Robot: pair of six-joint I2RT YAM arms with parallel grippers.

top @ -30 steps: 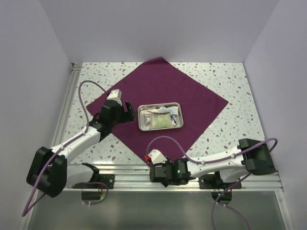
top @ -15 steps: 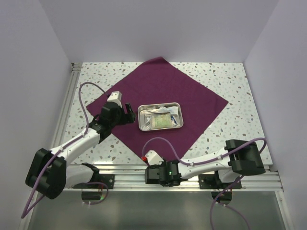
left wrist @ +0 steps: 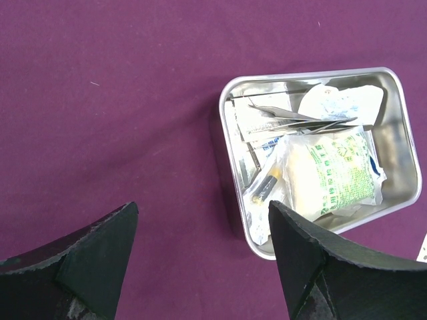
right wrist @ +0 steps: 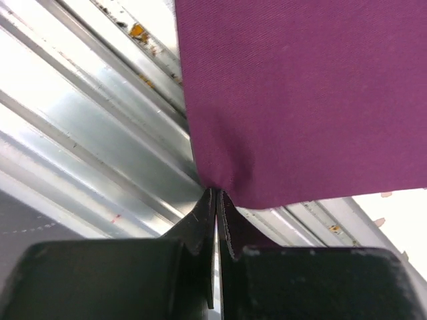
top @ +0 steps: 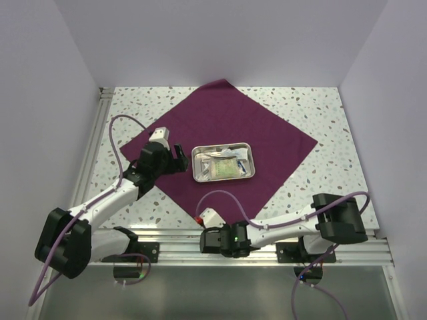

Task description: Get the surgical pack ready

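The surgical pack is a purple-maroon cloth (top: pixel 227 120) spread flat as a diamond, with a small steel tray (top: pixel 195 165) of white sachets (top: pixel 223 167) on its middle. My left gripper (top: pixel 179 155) hovers open over the cloth just left of the tray; in the left wrist view its gripper (left wrist: pixel 201 210) has bare cloth (left wrist: pixel 120 100) between the fingers and the tray (left wrist: pixel 227 167) to the right. My right gripper (top: pixel 203 225) sits at the near table edge. In the right wrist view the gripper (right wrist: pixel 217 193) is shut on the near corner of the cloth (right wrist: pixel 300 100).
An aluminium rail (top: pixel 173 241) runs along the near edge, right under the pinched corner, and shows as ribbed metal (right wrist: pixel 80 133) in the right wrist view. Speckled tabletop (top: pixel 320 180) surrounds the cloth. White walls close off the left, back and right.
My right gripper has slid left along the near edge and closed on the cloth's near corner. The left arm, the tray and the cloth have stayed put.
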